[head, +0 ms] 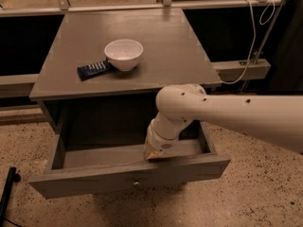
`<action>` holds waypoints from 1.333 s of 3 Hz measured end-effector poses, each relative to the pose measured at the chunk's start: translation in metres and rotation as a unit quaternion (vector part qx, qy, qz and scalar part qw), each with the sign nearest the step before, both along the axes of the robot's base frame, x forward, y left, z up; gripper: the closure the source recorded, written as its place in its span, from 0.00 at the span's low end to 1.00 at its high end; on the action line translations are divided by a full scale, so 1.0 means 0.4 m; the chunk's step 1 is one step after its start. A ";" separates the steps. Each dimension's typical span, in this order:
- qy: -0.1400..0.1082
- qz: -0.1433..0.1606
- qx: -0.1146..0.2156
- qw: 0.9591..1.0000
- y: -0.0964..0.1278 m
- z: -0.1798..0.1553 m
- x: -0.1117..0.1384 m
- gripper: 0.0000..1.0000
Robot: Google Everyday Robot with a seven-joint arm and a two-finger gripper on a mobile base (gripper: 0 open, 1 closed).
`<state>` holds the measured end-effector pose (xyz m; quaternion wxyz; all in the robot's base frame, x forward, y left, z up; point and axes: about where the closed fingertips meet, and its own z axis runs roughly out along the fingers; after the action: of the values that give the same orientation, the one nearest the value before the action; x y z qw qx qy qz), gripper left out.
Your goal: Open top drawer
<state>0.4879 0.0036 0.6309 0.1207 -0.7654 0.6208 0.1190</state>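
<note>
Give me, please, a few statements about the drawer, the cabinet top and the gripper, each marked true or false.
1. The top drawer stands pulled out. True.
2. The gripper hangs over the white bowl. False: it is down inside the drawer, against the inner side of the front panel.
3. The white bowl stands on the cabinet top. True.
4. The dark flat object lies in the drawer. False: it lies on the cabinet top, just left of the bowl.
</note>
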 end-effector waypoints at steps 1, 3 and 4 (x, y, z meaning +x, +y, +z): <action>0.009 0.008 0.012 1.000 0.000 0.013 -0.020 1.00; 0.023 0.022 0.048 0.998 -0.010 0.050 -0.059 1.00; -0.007 0.012 0.088 0.996 -0.052 0.112 -0.064 1.00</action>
<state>0.4621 -0.0172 0.6756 0.1905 -0.7600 0.5979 0.1692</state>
